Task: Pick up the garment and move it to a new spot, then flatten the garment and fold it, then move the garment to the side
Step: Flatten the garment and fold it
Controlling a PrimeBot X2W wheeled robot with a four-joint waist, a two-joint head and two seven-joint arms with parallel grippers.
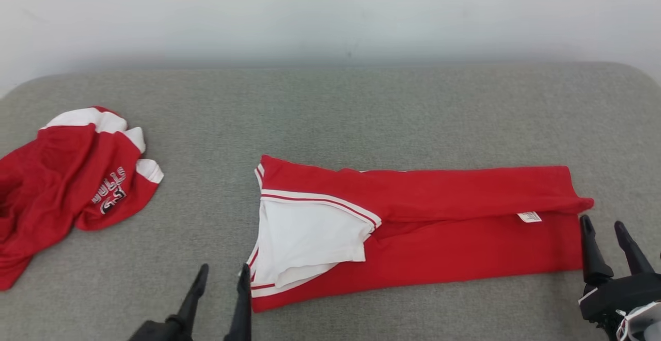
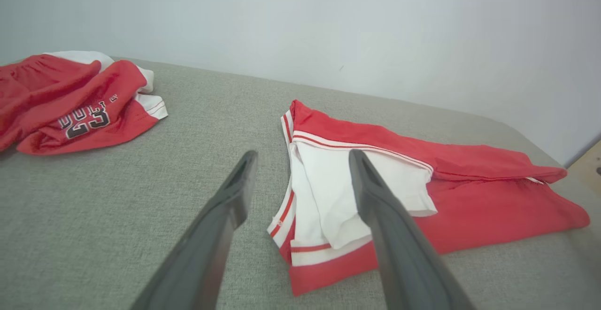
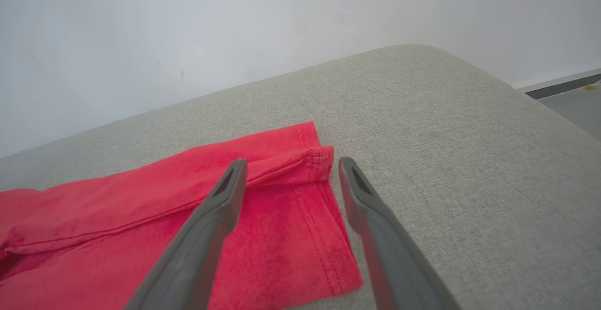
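Note:
A red garment [image 1: 439, 227] with white sleeve panels lies folded into a long band across the grey cushion, its sleeve end at the left and its hem at the right. My left gripper [image 1: 223, 274] stands open at the near left corner of the garment [image 2: 446, 197], touching nothing. My right gripper [image 1: 603, 228] is open just off the right hem, with the red cloth [image 3: 263, 216] under its left finger. In the left wrist view my left gripper [image 2: 303, 157] hovers open beside the white sleeve. In the right wrist view my right gripper [image 3: 288, 165] straddles the hem corner, empty.
A second red and white jersey [image 1: 67, 181] with lettering lies crumpled at the far left of the grey cushion [image 1: 361, 113]; it appears again as a jersey [image 2: 75, 103] in the left wrist view. A pale wall rises behind. The cushion's rounded right edge [image 3: 540, 98] drops to the floor.

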